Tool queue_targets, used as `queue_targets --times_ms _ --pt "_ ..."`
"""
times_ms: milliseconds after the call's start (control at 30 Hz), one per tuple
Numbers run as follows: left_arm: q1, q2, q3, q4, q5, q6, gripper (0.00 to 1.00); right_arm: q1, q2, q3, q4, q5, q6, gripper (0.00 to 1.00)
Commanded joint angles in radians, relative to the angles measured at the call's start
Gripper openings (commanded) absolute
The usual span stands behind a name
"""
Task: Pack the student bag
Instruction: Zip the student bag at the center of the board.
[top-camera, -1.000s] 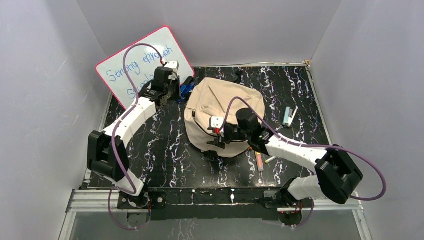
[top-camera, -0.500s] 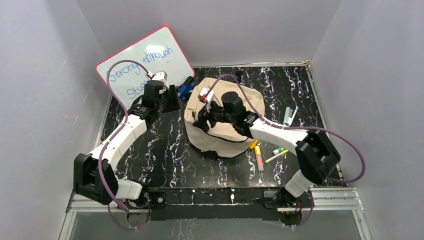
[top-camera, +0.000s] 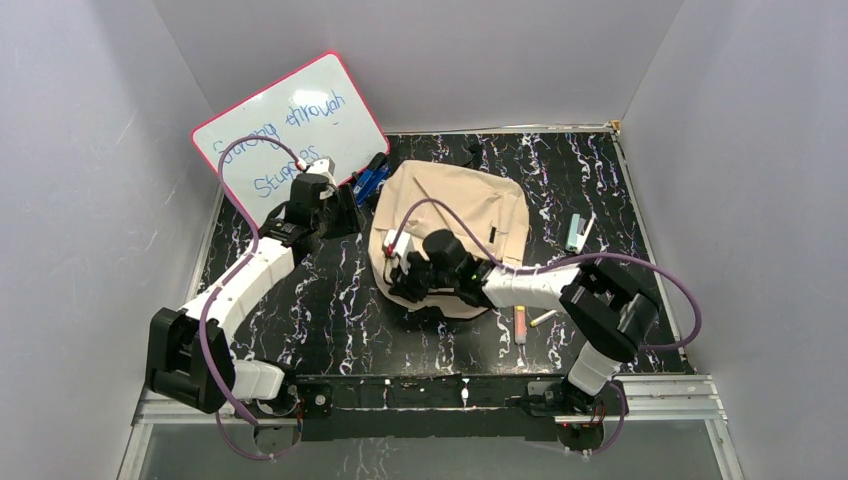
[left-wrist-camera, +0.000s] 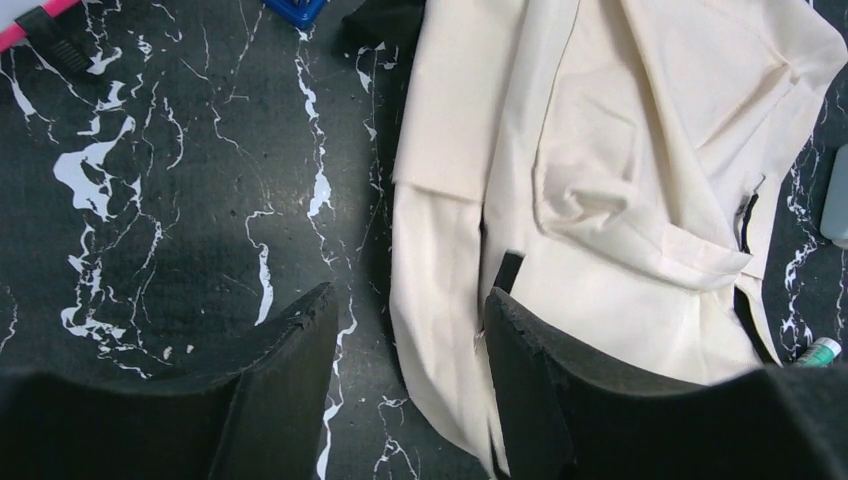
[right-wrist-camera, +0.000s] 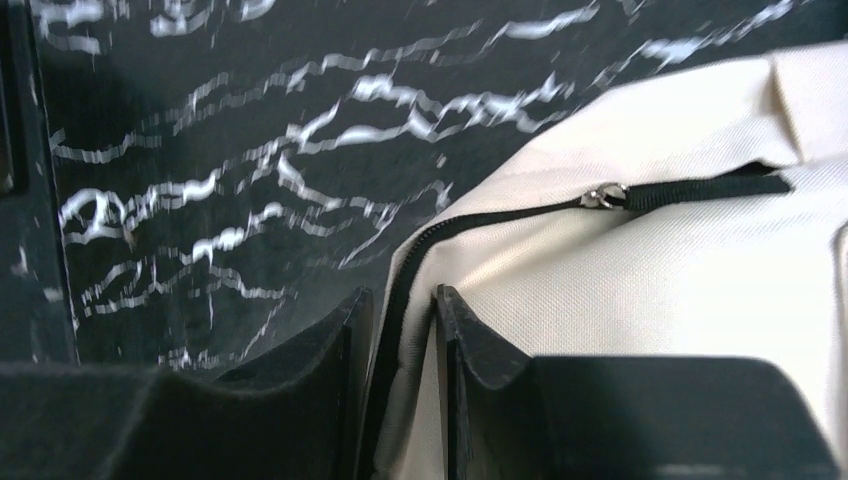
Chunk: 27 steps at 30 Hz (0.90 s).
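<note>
1. At the middle of the table (top-camera: 300, 300), toward its back half, I see the student bag (top-camera: 460, 205) lying flat with its beige fabric facing up.
2. I find the right gripper (top-camera: 405, 282) at the bag's near-left corner, with the right arm reaching across in front of the bag.
3. On the right wrist view, the right gripper (right-wrist-camera: 398, 300) has its two fingers close together. The bag's black zipper band (right-wrist-camera: 480, 215) runs between them, so I read this pincer as clamped on that edge of the bag (right-wrist-camera: 650, 290).
4. The metal zipper pull (right-wrist-camera: 605, 195) sits farther along the band, beyond the fingertips and apart from them.
5. The left gripper (top-camera: 335, 205) hangs just beside the bag's left side. On the left wrist view, the left gripper (left-wrist-camera: 405, 310) has its fingers spread well apart and holds nothing. One finger is above bare table and the other is above the bag's edge (left-wrist-camera: 600, 150).
6. A whiteboard (top-camera: 290, 125) with a pink rim and blue writing leans at the back-left corner.
7. A blue object (top-camera: 370, 180) lies between the whiteboard and the bag.
8. An orange marker (top-camera: 519, 324) and a pale pen (top-camera: 543, 318) lie near the bag's near-right corner.
9. A grey-green object (top-camera: 577, 232) lies to the right, apart from the bag. I cannot tell what it is.
</note>
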<state>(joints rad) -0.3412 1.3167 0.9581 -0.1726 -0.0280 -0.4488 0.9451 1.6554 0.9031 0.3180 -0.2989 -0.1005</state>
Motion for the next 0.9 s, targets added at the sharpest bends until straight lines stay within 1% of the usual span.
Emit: queue_targets --times_ms 0,100,267,367,500,600,767,867 --pt "0.007 -0.01 -0.011 0.031 0.028 -0.028 0.53 0.066 -0.014 -0.16 0.246 0.04 -0.033 0.36" --pt "0.006 -0.003 -0.013 0.032 0.028 -0.04 0.53 0.09 0.021 -0.267 0.42 0.125 -0.054 0.39" --pt "0.007 0.007 -0.023 0.047 0.106 -0.045 0.54 0.115 0.089 -0.339 0.61 0.206 -0.091 0.41" --pt "0.007 0.019 -0.034 0.078 0.213 -0.027 0.53 0.116 0.108 -0.351 0.663 0.213 -0.084 0.41" --pt "0.005 0.03 -0.057 0.099 0.302 -0.007 0.52 0.116 0.108 -0.361 0.696 0.226 -0.074 0.4" --pt "-0.031 0.022 -0.075 0.12 0.363 0.046 0.52 0.116 0.11 -0.367 0.706 0.238 -0.067 0.4" --pt "-0.176 -0.016 -0.093 0.121 0.253 0.21 0.53 0.116 0.109 -0.374 0.721 0.232 -0.055 0.39" --pt "-0.203 -0.041 -0.111 0.121 0.216 0.298 0.54 0.116 0.106 -0.373 0.723 0.227 -0.049 0.37"
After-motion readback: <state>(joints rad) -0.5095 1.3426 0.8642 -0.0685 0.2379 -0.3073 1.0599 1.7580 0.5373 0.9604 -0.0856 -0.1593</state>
